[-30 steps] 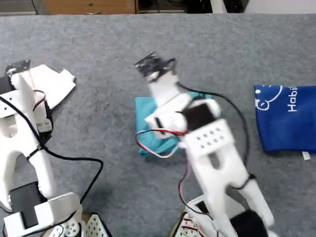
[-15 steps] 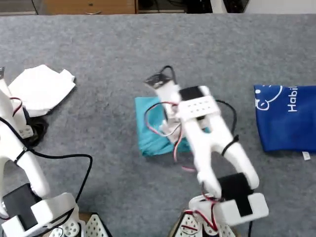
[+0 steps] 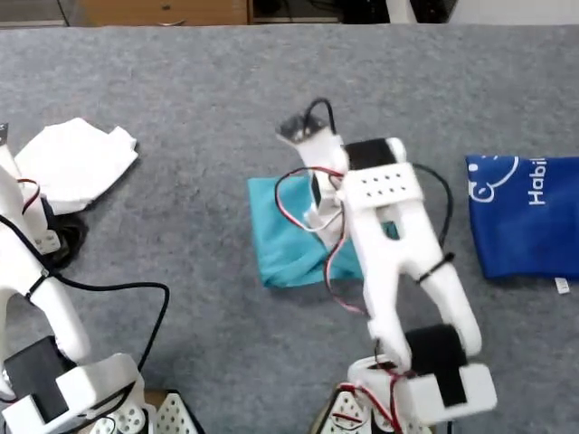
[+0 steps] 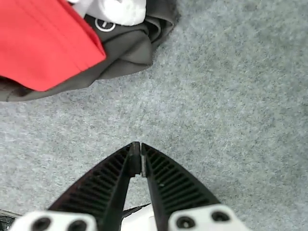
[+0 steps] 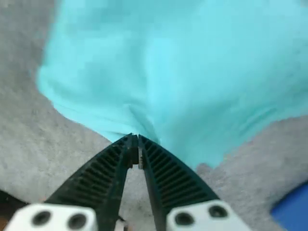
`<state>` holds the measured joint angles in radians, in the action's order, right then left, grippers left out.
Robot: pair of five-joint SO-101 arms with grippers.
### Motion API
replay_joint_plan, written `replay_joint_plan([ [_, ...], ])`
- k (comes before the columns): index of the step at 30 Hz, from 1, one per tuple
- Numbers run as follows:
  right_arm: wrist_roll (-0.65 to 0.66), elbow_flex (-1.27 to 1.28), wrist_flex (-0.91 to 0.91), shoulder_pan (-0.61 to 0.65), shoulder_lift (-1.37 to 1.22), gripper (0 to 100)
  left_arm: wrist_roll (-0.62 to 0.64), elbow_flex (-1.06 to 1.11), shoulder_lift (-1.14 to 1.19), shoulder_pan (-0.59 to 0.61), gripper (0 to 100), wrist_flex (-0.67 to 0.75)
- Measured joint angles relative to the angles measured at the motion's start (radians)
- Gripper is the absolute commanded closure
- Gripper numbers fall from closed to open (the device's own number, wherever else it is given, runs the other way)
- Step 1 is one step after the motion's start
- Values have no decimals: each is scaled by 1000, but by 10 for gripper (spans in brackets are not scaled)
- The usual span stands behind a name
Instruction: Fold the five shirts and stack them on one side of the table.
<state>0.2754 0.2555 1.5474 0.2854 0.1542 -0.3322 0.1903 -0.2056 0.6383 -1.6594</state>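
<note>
A teal shirt (image 3: 285, 240) lies folded at the middle of the grey table, partly under my right arm (image 3: 389, 235). My right gripper (image 5: 134, 139) is shut at the teal shirt's (image 5: 183, 72) edge, where a crease runs into its tips. Off to the right lies a folded blue shirt (image 3: 525, 217). A crumpled white shirt (image 3: 77, 163) rests at the far left, with a black shirt (image 3: 65, 231) beside it. My left gripper (image 4: 136, 149) hangs shut over bare table, a short way from a red shirt (image 4: 43, 43) lying on the black shirt (image 4: 130, 48).
The table is covered in grey felt (image 3: 181, 81). Wooden furniture (image 3: 163, 11) stands beyond its far edge. Both arm bases and loose cables (image 3: 136, 289) crowd the near edge. A corner of the blue shirt (image 5: 293, 211) is well to the right of the right gripper.
The right arm has drawn back toward its base and now stands folded over the teal shirt. The left arm swung to the left edge a second ago, uncovering the white shirt, then held still.
</note>
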Motion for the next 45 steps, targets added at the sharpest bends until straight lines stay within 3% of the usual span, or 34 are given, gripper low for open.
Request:
replay_joint_plan([
  [8, -58, -37, 21, 66, 46, 996, 0, 3, 0, 18, 981, 0],
  [13, -112, 29, -89, 181, -43, 996, 0, -9, 0, 61, 981, 0],
  [18, -126, 80, -180, 198, -175, 996, 0, -25, 0, 106, 981, 0],
  [23, -126, 138, -183, 219, -281, 996, 0, -25, 0, 135, 981, 0],
  [32, -126, 132, -57, 227, -241, 996, 0, -25, 0, 143, 981, 0],
  [40, -100, -55, -55, 86, -126, 988, -15, -25, 0, 143, 981, 0],
  [45, -54, -117, -121, -32, -161, 832, -66, -25, 0, 143, 981, 0],
])
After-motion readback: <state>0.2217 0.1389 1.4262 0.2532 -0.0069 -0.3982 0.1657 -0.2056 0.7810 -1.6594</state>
